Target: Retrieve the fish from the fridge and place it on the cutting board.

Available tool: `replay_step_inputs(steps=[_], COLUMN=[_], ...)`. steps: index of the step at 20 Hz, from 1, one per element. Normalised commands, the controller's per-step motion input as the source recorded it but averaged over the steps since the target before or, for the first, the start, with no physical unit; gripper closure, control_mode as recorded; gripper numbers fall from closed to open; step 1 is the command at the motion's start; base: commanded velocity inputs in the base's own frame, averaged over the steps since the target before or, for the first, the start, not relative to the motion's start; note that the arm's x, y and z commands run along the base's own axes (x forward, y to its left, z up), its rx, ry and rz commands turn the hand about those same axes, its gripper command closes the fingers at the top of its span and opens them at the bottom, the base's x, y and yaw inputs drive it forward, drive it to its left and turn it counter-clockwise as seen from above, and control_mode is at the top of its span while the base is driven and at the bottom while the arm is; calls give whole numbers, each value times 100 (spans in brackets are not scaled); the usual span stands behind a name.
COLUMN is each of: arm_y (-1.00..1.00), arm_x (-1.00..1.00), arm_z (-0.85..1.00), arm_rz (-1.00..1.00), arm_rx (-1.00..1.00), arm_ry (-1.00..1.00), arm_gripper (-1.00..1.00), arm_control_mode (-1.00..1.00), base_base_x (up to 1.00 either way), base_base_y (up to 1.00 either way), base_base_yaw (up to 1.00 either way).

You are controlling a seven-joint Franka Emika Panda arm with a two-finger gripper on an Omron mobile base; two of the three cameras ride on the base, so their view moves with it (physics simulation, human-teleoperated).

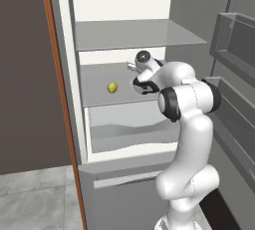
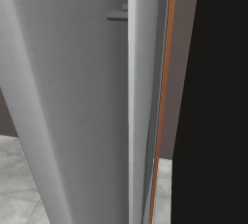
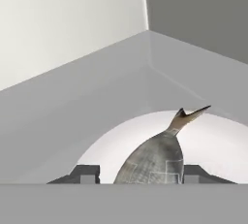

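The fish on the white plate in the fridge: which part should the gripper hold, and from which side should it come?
Probably the thick middle of the fish, from above. In the hand view it lies flat on the plate, body wide near the fingertips and narrowing to a thin forked tail, too slim to hold firmly. The gripper already straddles the body, one finger on each flank.

The fridge (image 2: 63, 97) door's grey outer face carries a long vertical handle (image 2: 140, 106).

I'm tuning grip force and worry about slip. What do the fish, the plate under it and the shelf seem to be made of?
Fish: looks like smooth, faintly mottled silvery-grey skin with a dull sheen, possibly slick. Plate: plain white and matte, ceramic or plastic; I can't tell which. Shelf: flat, even grey with a soft gloss, likely glass or plastic. The hand straddles the fish.
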Motion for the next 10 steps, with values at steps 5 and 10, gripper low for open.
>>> replay_step_inputs(steps=[5, 10], arm_y=[0, 0], arm_x=[-48, -60], arm_z=[42, 4], arm_rz=[0, 0], arm_rx=[-2, -4], arm_ry=[-5, -5], arm_gripper=[100, 100], arm_control_mode=[-100, -100], base_base_x=[0, 0], base_base_y=[0, 0], base_base_yaw=[0, 0])
